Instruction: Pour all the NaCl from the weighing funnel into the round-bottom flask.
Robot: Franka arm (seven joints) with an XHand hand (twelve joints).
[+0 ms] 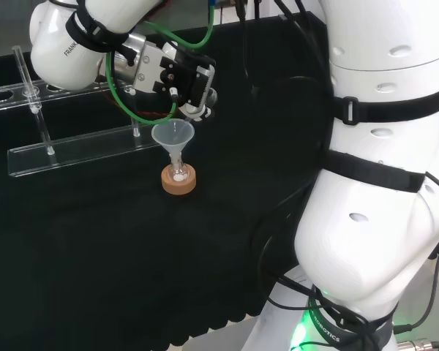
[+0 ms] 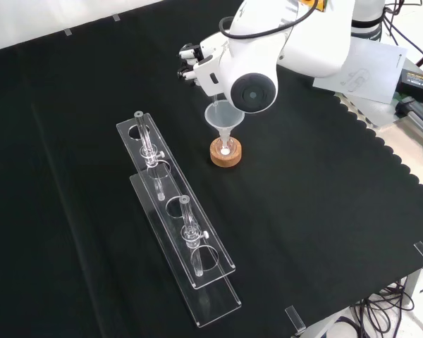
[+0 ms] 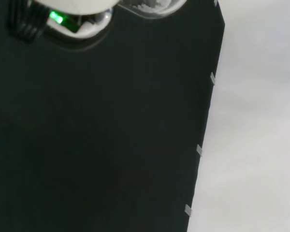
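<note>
A clear funnel (image 1: 173,138) stands in the neck of a small round-bottom flask (image 1: 178,172) that rests on a cork ring (image 1: 179,183). White powder (image 1: 179,177) lies at the flask's bottom. The hand (image 1: 177,75) hangs just above and behind the funnel's rim, fingers pointing nearly level out past it. They seem to pinch a faint clear piece, the weighing funnel (image 1: 197,110), which is hard to make out. In the front view the funnel (image 2: 221,116) and cork ring (image 2: 225,154) stand mid-cloth. There the hand (image 2: 192,62) is partly hidden behind the arm's link with the grey cap (image 2: 254,91).
Two long clear racks (image 2: 176,218) with glass tubes lie left of the flask in the front view, and far left (image 1: 73,150) in the head view. Papers and cables (image 2: 381,67) sit beyond the cloth's scalloped edge. The wrist view looks down on black cloth (image 3: 111,145).
</note>
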